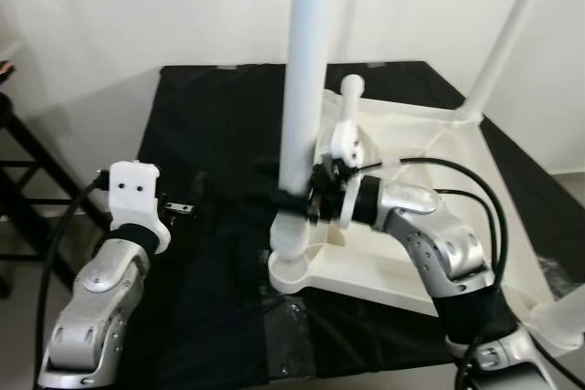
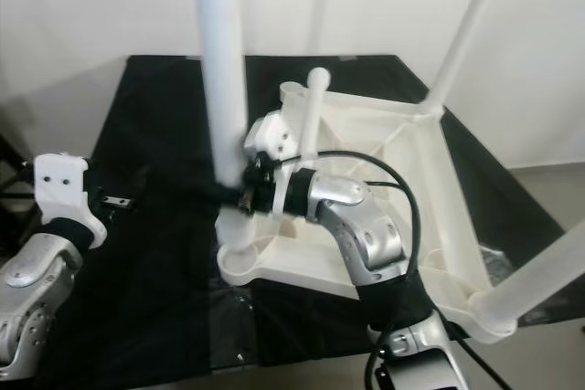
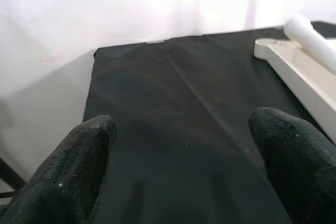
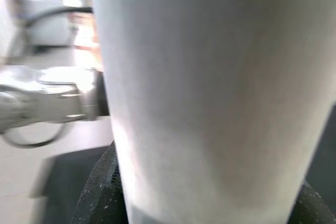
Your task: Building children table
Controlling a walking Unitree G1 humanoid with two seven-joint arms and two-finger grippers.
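A white children's table (image 1: 416, 267) lies upside down on a black cloth (image 1: 219, 125). A thick white leg (image 1: 306, 89) is held upright over its near left corner socket. My right gripper (image 1: 294, 200) is shut on this leg low down, just above the socket; in the right wrist view the leg (image 4: 210, 93) sits between the black fingers (image 4: 102, 195). My left gripper (image 3: 186, 140) hovers open over the cloth to the left of the table, holding nothing. Another leg (image 1: 507, 38) rises at the far right corner, and one more (image 2: 539, 280) at the near right.
Another white leg lies on the table's underside, its end near the far left corner. A dark wooden frame (image 1: 23, 175) stands off the cloth's left edge. White wall lies behind. Bare cloth stretches to the left of the table.
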